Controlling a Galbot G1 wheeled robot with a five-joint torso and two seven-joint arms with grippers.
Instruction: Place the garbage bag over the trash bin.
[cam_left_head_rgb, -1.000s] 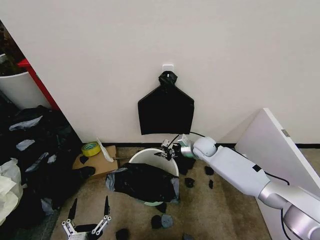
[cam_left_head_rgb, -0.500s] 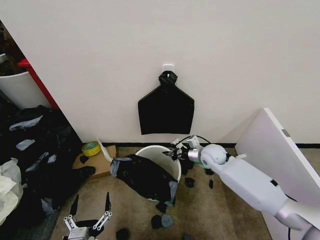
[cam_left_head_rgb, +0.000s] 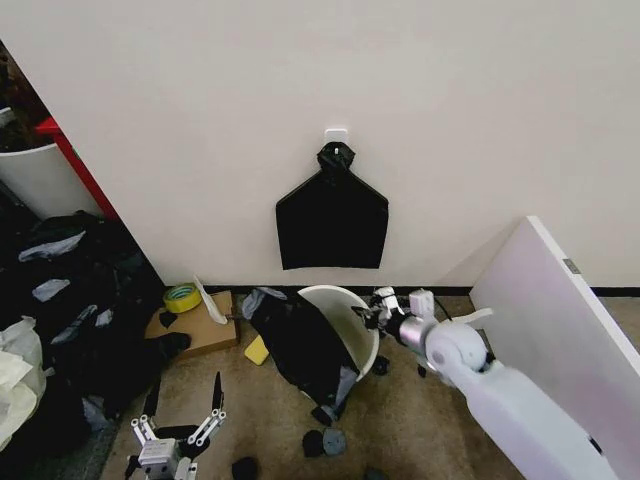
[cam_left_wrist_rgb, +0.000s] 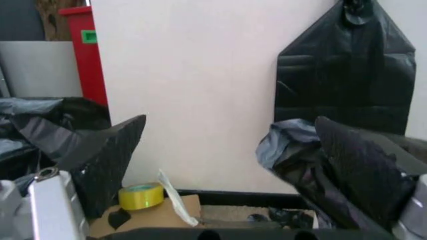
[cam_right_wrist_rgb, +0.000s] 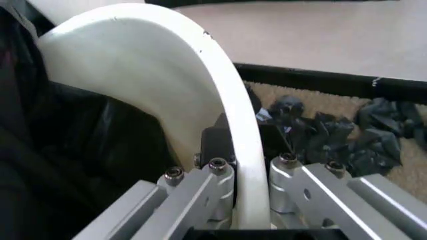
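Head view shows me the right gripper (cam_left_head_rgb: 378, 312) clamped on the rim of the trash bin (cam_left_head_rgb: 352, 318), which is tilted near the wall. I see the garbage bag (cam_left_head_rgb: 300, 345) draped over its left side. My left gripper (cam_left_head_rgb: 180, 415) is held high, fingers spread wide.

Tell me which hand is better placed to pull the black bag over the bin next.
Probably the left hand. It is held open and free, high on the bag's side. The right hand is clamped on the bin's rim, holding the bin tilted, so it seems busy steadying it.
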